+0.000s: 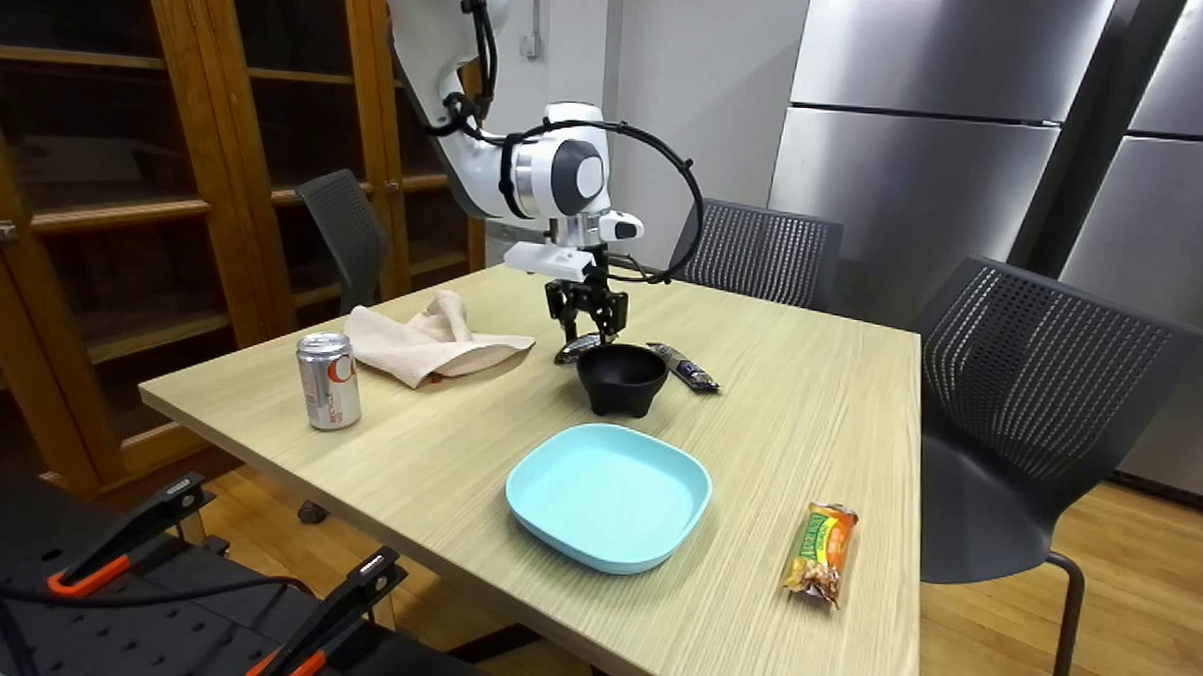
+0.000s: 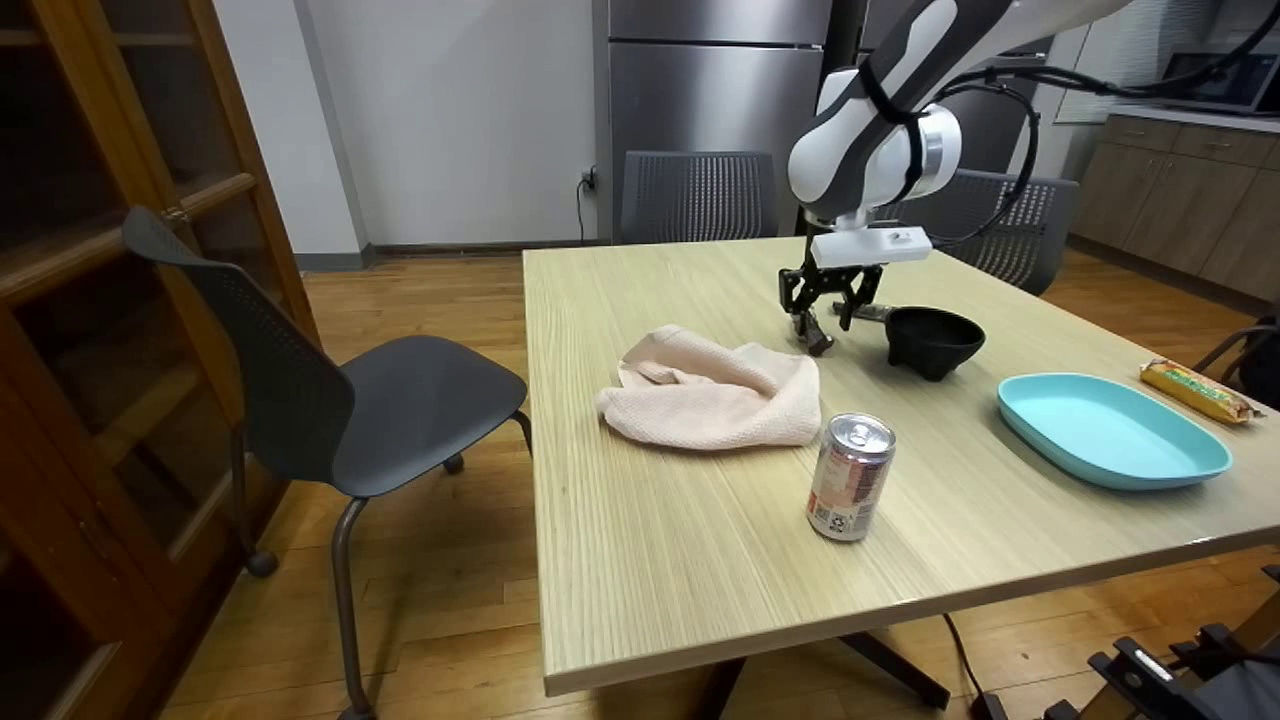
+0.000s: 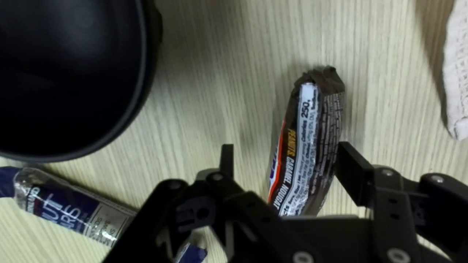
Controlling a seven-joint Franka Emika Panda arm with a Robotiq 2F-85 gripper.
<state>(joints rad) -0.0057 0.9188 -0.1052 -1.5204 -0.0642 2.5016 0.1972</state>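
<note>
As seen in an exterior view, a silver drink can stands upright on the table, left of the gripper and well apart from it. A crumpled pale pink cloth lies on the same side, near the gripper. Gripper: pointed downward, fingers spread. A brown-wrapped candy bar lies on the table between the fingers; in the wrist view, bare tabletop shows between it and the left-hand finger, while the right-hand finger stands close against its edge, contact undetermined. A light blue plate sits to the gripper's right, toward the camera. A black footed bowl stands just beside the gripper, right and cameraward. A dark blue packet lies right of the gripper, near it. Farthest right, well apart from the gripper, lies an orange-and-green snack bar.
</note>
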